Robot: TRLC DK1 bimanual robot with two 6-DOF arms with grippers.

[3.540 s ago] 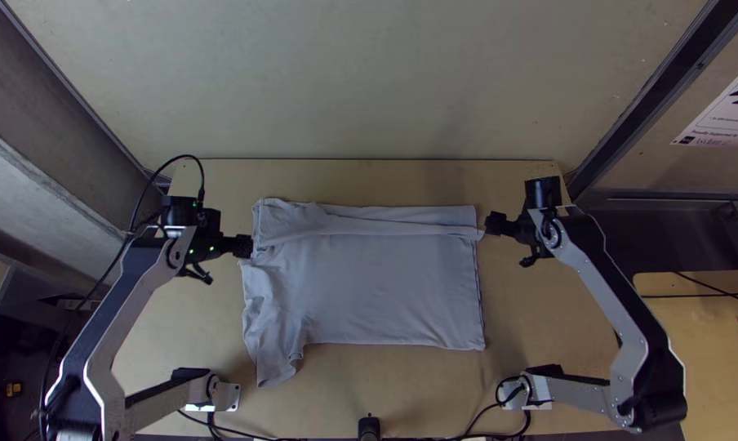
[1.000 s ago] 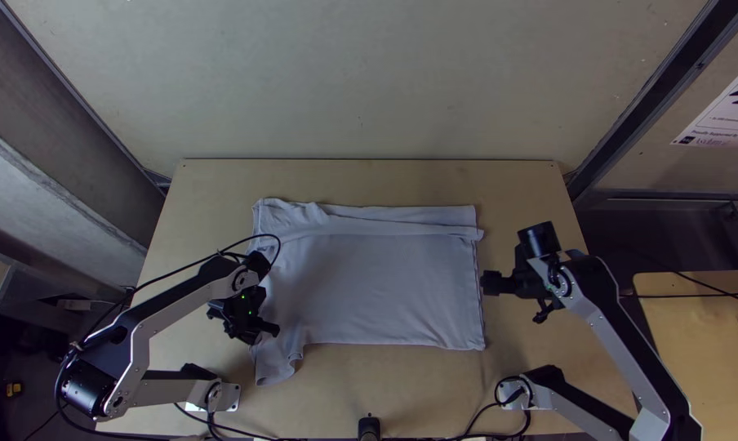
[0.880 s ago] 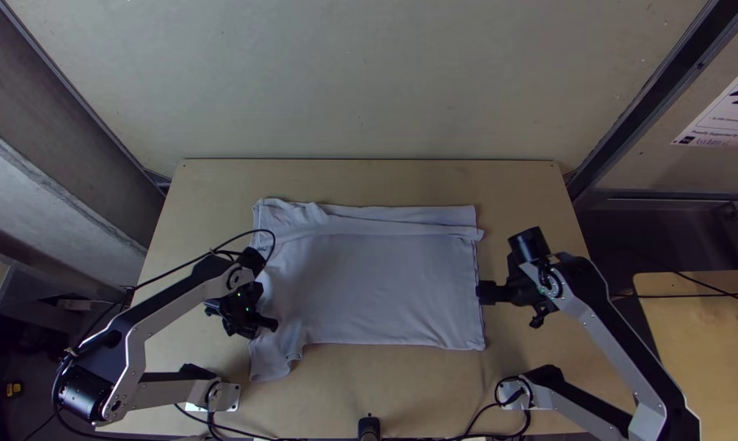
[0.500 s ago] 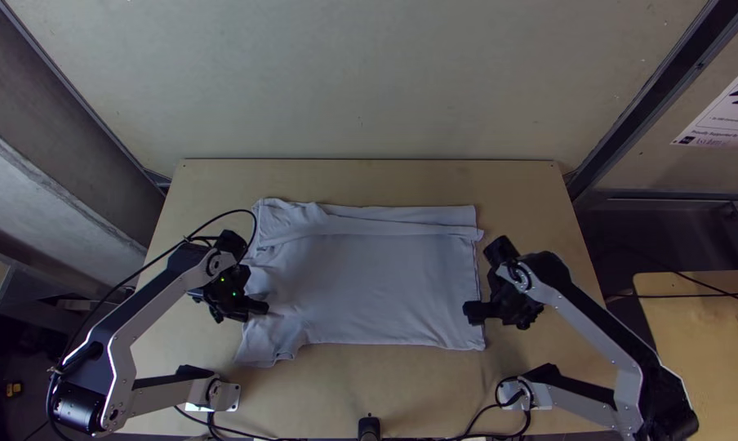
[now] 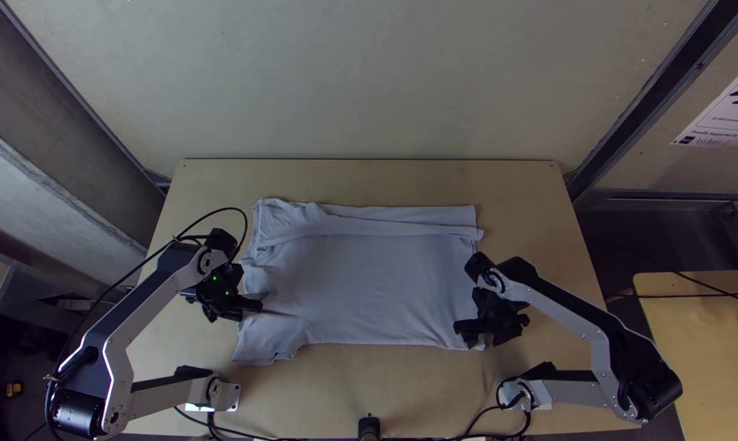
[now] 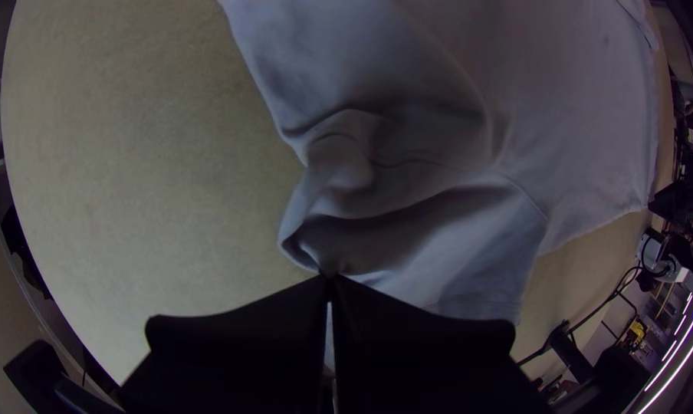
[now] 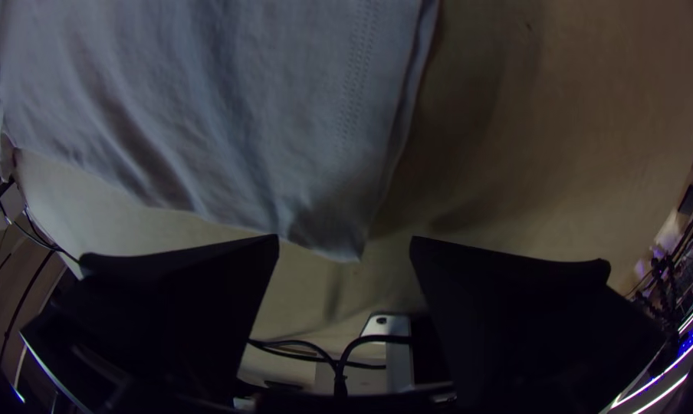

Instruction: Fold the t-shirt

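"So, nearest first; where does the right claw (image 5: 468, 331) stand?"

"At the near right corner (image 7: 335, 230) of the t-shirt (image 5: 377, 286); its fingers are wide apart, the corner points into the gap between them, and it has hold of nothing."

"And the left claw (image 6: 330, 280)?"

"Beside the sleeve (image 5: 269, 339), at the left edge; its fingers are together, seemingly with a small gather of cloth pinched at the tips."

"Beyond them?"

"The body lies spread on the table (image 5: 385, 392), long axis running left to right; farthest off, a band (image 5: 406, 217) is folded over along the far edge."

"What does the next move turn on, then?"

"That near corner, I'd judge; the right claw is much the closer of the two, so it should close there; then both could carry the near side away, towards the band; the loose sleeve might bunch underneath."
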